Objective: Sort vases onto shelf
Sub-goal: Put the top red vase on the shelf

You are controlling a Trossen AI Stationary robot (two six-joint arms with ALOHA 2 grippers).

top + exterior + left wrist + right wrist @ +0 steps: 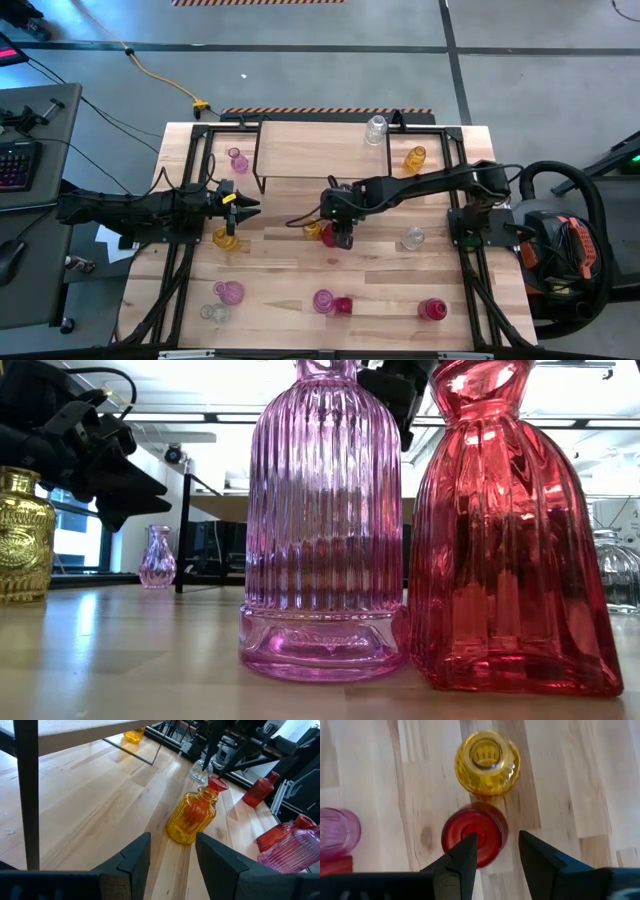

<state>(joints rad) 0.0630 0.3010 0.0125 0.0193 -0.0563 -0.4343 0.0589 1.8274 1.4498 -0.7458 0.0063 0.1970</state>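
Right gripper (341, 238): hangs over the tabletop in front of the shelf, pointing straight down above a red vase (475, 833); fingers spread, the left one over the vase's mouth as the right wrist view shows it, nothing pinched.
Left gripper (243, 203): near the shelf's front left leg, above the table; fingers spread and empty (its wrist view looks between them toward an amber vase).
Tabletop (290, 290): light wood, carrying the shelf and all the vases but the clear one on the shelf.
Shelf (310, 150): light board on black wire legs, at the table's back edge; board top bare but for the clear vase.
Clear vase (376, 130): at the shelf's back right corner.
Amber vase by shelf (415, 158): just right of the shelf.
Pink vase by shelf (238, 160): just left of the shelf.
Amber vase (487, 763): touching or just beside the red vase, in front of the shelf.
Front row: pink ribbed vase (322, 520) and another red vase (505, 530) side by side, well in front of the shelf.
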